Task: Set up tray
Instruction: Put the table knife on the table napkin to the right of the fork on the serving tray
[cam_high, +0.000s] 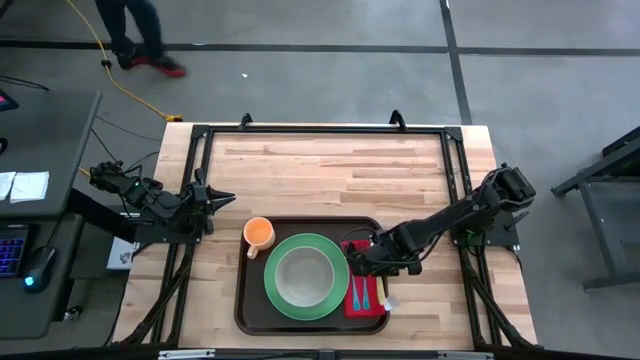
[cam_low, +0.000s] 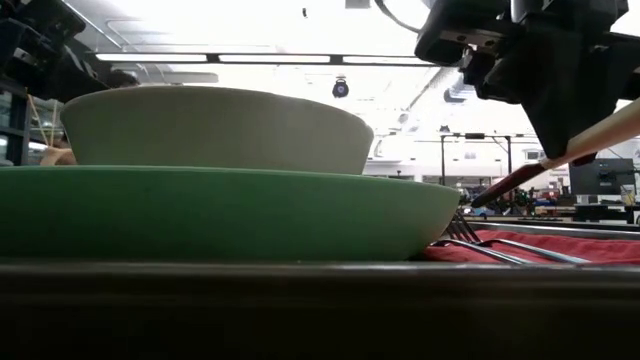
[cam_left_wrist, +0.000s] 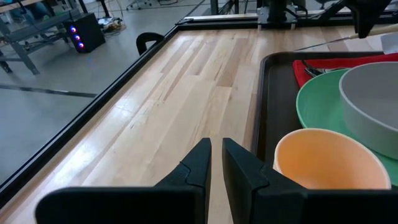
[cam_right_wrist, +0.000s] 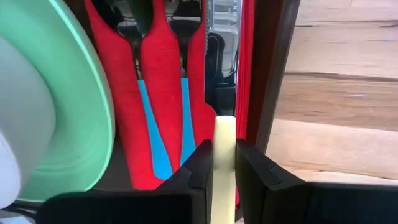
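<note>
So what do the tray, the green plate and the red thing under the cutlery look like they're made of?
The tray looks like dark brown plastic: smooth, with a moulded raised rim and rounded corners. The green plate seems plastic or melamine, evenly coloured with a soft sheen, though glazed ceramic is possible. The red napkin looks like cloth, showing a fine ribbed weave.

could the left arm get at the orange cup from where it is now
Probably yes. The left gripper waits over bare tabletop beside the tray's corner; the orange cup sits just inside that rim, nothing between them.
</note>
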